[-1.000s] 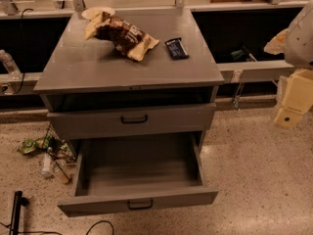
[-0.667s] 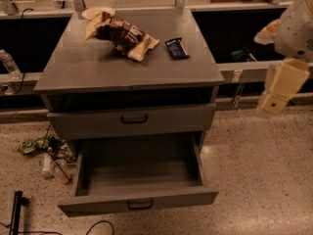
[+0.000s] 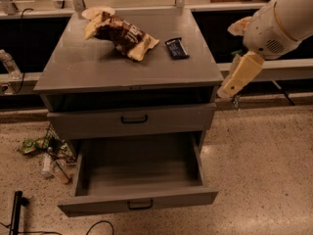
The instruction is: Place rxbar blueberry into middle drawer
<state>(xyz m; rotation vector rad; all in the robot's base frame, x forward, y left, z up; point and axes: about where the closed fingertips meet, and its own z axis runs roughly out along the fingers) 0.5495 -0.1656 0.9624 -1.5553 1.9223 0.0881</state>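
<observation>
The rxbar blueberry, a small dark bar with pale lettering, lies flat on the grey cabinet top, towards its right back. The middle drawer is pulled out below, and its deep grey tray has nothing in it. Its narrow front panel carries a small black handle. My gripper hangs at the end of the cream arm, just off the cabinet's right edge, higher than the top. It is to the right of the bar and nearer the front, and it holds nothing that I can see.
A brown and cream snack bag lies on the top, left of the bar, with a white dish behind it. A taller-fronted drawer above the open one is shut. Litter and a black cable lie on the floor at left.
My arm has swung in from the far right towards the cabinet's right edge, and the gripper end has moved farther back. The bar, bag and drawers have not moved.
</observation>
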